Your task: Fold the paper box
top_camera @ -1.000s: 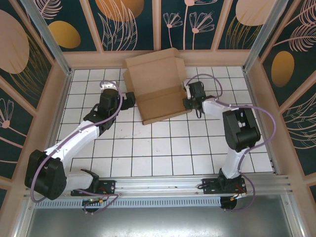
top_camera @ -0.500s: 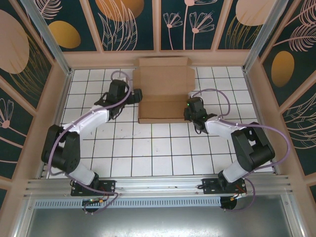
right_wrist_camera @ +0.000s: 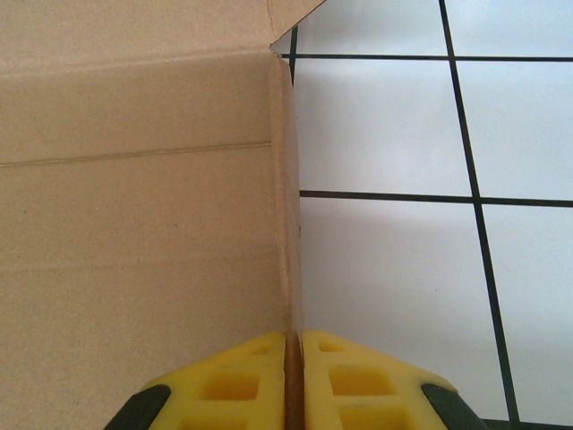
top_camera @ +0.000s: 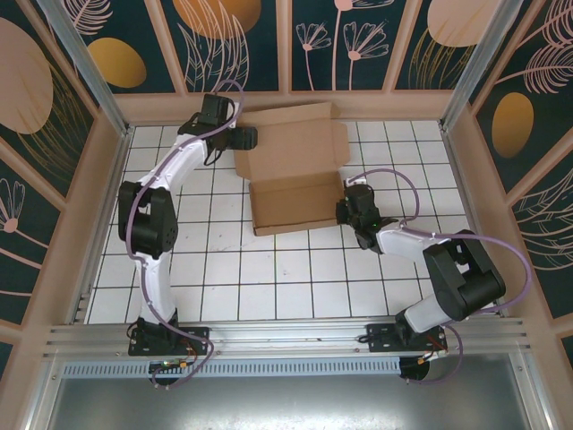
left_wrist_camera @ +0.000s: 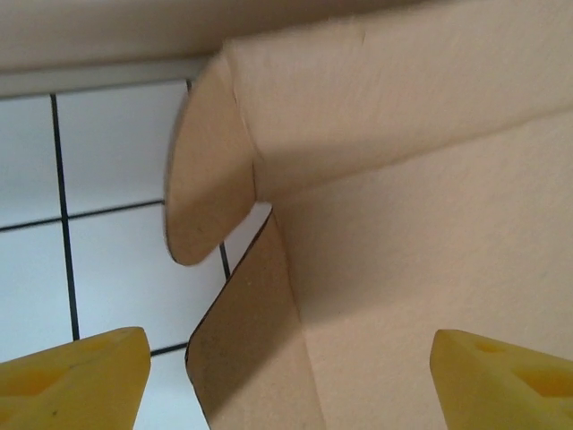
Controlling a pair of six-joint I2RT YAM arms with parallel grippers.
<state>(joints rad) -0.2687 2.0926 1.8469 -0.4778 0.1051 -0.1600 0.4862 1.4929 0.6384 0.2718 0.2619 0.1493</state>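
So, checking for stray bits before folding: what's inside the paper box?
Inside the paper box, bare cardboard with crease lines is visible; whatever lies beneath its panels is covered.

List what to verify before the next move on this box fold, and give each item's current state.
1. Right end effector clamped on the paper box's right wall: ok.
2. Left end effector open at the box's left rear corner: ok.
3. Left side flap standing between the left fingers: ok.
4. Those fingers gripping that flap: not ok, they are wide apart.
5. Rounded tab tucked in: not ok, it sticks out.
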